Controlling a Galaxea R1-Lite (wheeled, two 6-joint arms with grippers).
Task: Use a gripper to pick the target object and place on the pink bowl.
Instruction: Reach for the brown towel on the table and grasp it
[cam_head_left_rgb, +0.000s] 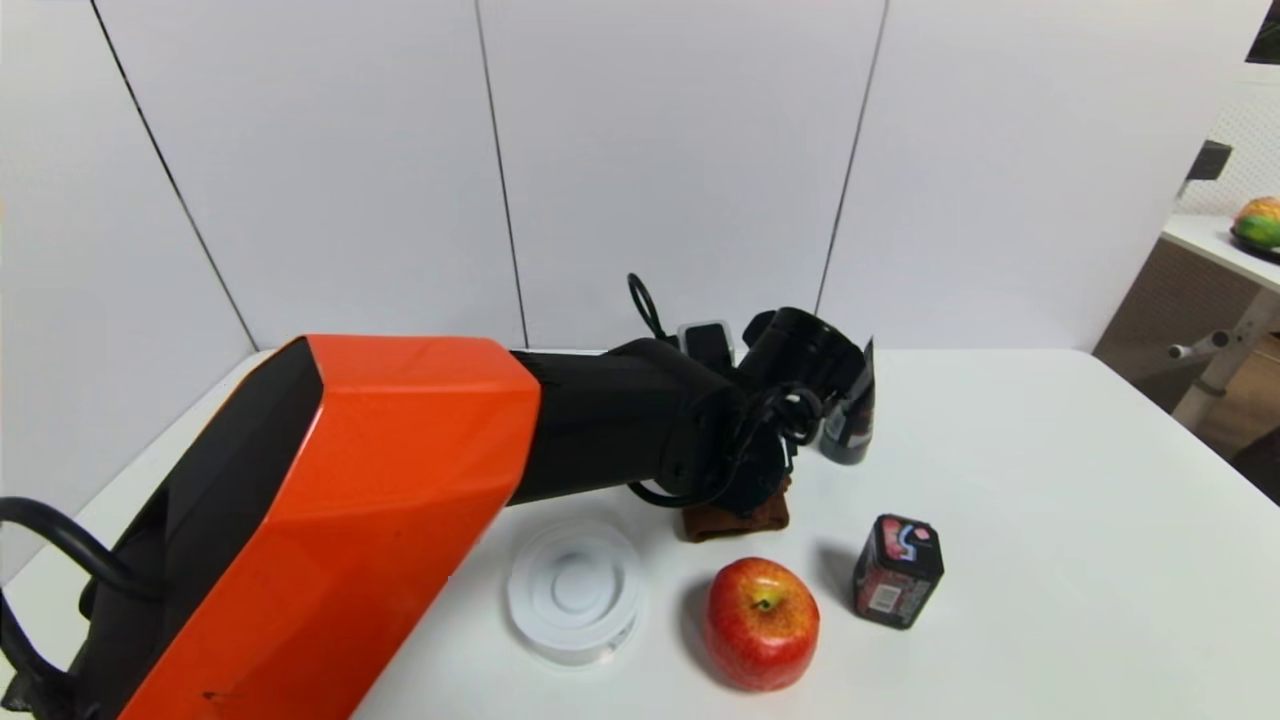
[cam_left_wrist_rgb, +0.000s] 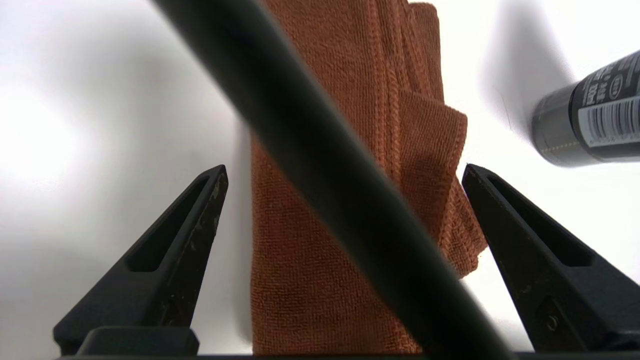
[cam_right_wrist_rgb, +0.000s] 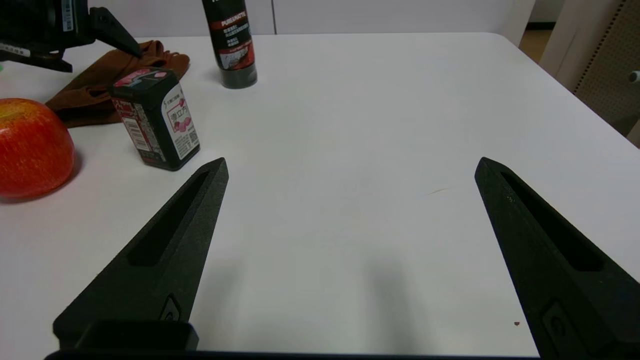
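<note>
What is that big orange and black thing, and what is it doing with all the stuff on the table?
That is a robot's left arm, seen by a camera on its head. Two more pictures come from cameras on its wrists.

On the white table are a red apple, a small black box, a white round lidded container, a dark bottle and a folded brown towel.

The left gripper is like a hand with two pointed fingers. It is open above the towel, one finger toward each side, and seems about to pick it up. The right gripper is open too, waiting over the table. Neither one holds anything. I can't see a pink bowl in these pictures.
</note>
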